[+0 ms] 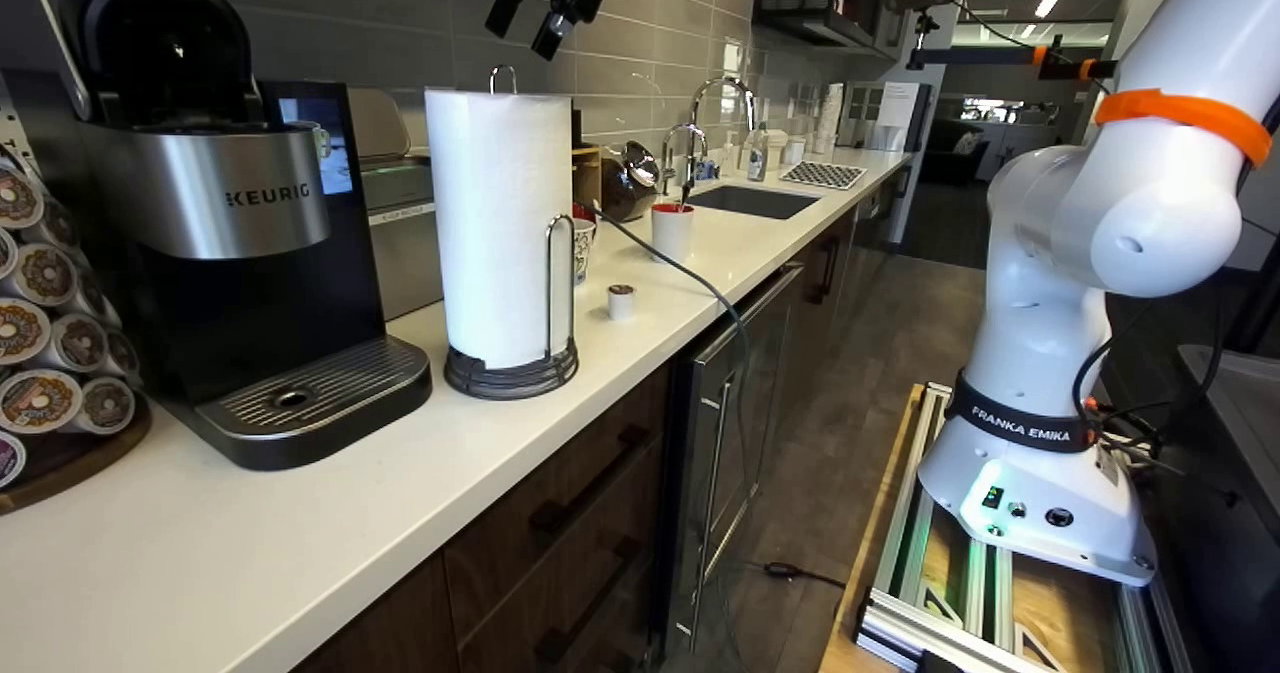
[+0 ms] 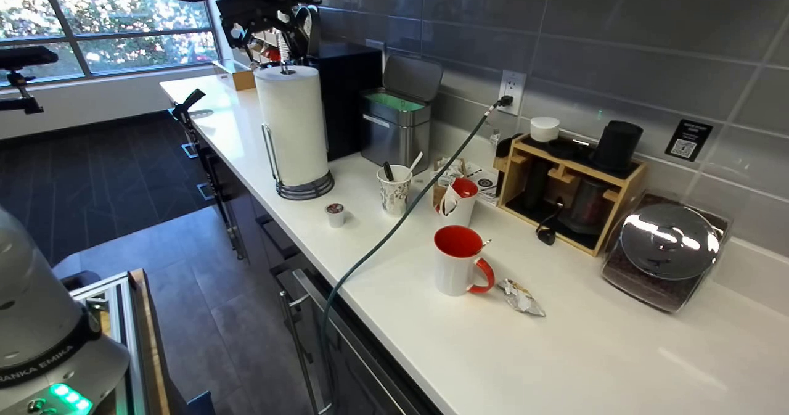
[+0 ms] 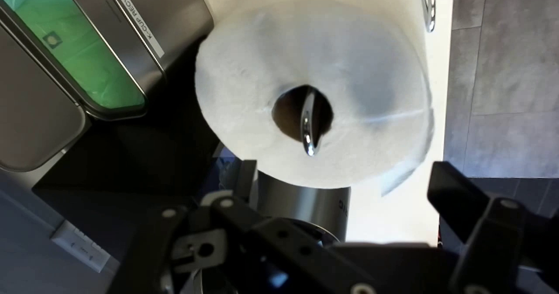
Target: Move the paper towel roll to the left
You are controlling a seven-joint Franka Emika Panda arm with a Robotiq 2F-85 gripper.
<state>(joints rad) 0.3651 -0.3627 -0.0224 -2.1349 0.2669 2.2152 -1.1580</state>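
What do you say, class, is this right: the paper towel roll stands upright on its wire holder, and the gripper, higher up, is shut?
No: the gripper is open, its fingers spread apart, as the wrist view shows. It is higher up, and the paper towel roll does stand upright on its wire holder.

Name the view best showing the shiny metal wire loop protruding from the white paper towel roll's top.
The wrist view: from above, the loop looks largest. Both exterior views show it smaller, above the roll.
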